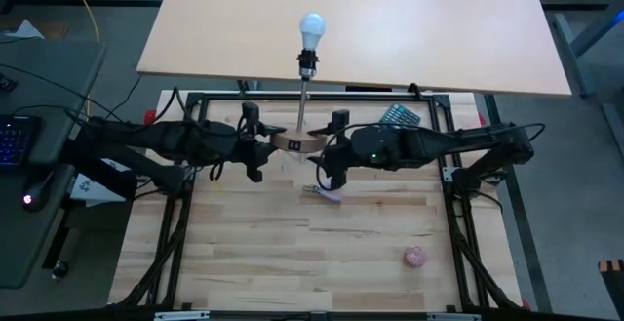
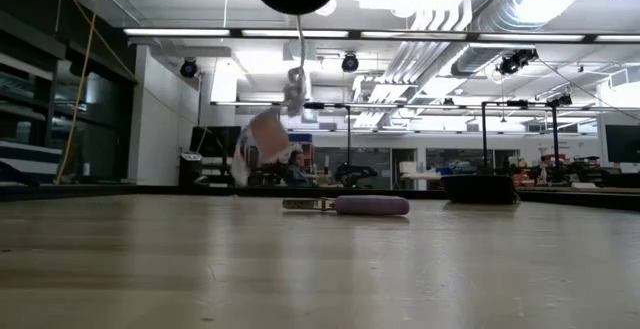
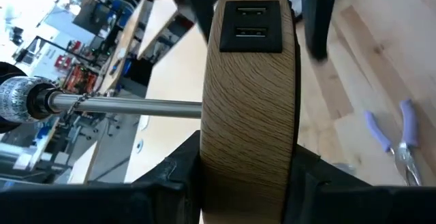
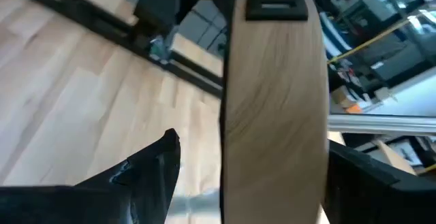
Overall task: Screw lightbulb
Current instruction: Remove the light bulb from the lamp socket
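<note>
Wood fills the wrist views: it is the round wooden base [image 3: 250, 108] of a lamp, seen edge-on, with a black plate holding two small sockets on its rim. In the left wrist view the two dark fingers [image 3: 178, 173] of the left gripper [image 1: 255, 145] press on both flat sides of the base, so they are clamped on it. A thin metal stem [image 3: 126, 106] runs out from the base to a socket [image 1: 308, 64]. The bulb [image 1: 312, 26] sits in that socket, white and round, out past the far edge of the table, over the tan board [image 1: 439, 38]. In the high view the lamp lies tipped on its side in the air, with the base between the two grippers. The right gripper [image 1: 330, 153] is on the other side of the base. In the right wrist view its fingers [image 4: 146, 166] stand apart, one on each side of the base, and one is clear of the wood. Purple pliers [image 1: 325, 193] lie on the table [image 1: 244, 253] just under the right gripper. A pink ball [image 1: 415, 256] lies well apart, near the front right. A dark grey calculator [image 1: 399, 117] lies near the back edge.
</note>
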`<state>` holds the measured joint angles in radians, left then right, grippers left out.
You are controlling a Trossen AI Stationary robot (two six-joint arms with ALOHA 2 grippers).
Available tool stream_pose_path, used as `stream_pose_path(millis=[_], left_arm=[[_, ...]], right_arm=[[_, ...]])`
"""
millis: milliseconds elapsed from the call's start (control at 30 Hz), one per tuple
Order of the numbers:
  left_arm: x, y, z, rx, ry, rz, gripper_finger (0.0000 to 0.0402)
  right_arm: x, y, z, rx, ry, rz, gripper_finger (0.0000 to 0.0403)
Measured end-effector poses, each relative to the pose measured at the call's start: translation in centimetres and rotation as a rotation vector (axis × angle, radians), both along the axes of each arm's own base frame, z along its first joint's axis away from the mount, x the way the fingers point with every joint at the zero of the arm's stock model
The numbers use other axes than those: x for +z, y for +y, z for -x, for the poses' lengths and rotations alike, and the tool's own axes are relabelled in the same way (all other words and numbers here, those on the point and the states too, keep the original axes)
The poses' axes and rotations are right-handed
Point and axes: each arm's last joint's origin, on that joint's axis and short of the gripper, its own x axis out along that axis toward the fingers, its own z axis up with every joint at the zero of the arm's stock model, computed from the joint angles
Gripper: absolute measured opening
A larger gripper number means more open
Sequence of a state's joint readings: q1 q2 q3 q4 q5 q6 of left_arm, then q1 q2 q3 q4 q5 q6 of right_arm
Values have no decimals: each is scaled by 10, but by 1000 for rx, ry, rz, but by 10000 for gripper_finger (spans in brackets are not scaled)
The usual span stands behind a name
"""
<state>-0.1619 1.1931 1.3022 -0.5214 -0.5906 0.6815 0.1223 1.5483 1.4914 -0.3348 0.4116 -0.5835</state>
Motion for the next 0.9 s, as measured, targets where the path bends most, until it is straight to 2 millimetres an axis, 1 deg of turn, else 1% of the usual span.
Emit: stream_pose_path(millis=[100, 167, 233, 333, 367, 500, 533, 667, 733, 833, 900], left_arm=[[1, 0, 1, 1, -5, 1, 118], [1, 0, 1, 1, -6, 0, 118], [1, 0, 0, 3, -5, 3, 118], [1, 0, 0, 11, -12, 6, 118], [1, 0, 0, 16, -22, 19, 118], [1, 0, 0, 30, -36, 60, 119], [1, 0, 0, 31, -42, 74, 128], [4, 0, 2, 81, -117, 181, 193], [7, 1, 3, 104, -152, 240, 220], [13, 2, 9, 132, -197, 299, 243], [19, 3, 19, 153, -233, 345, 250]], right_arm=[[2, 0, -5, -24, -57, 3, 283], [7, -1, -6, -46, -105, 5, 261], [8, -1, -6, -57, -115, 8, 222], [7, -1, -6, -85, -109, 26, 135], [7, -1, -6, -88, -106, 34, 120], [7, -1, -6, -82, -113, 12, 124], [7, -1, -6, -87, -116, 5, 124], [8, -6, -5, -147, -129, -2, 124], [9, -9, -4, -155, -131, 2, 123], [10, -15, -4, -169, -130, 13, 123], [11, -20, -3, -179, -120, 48, 123]])
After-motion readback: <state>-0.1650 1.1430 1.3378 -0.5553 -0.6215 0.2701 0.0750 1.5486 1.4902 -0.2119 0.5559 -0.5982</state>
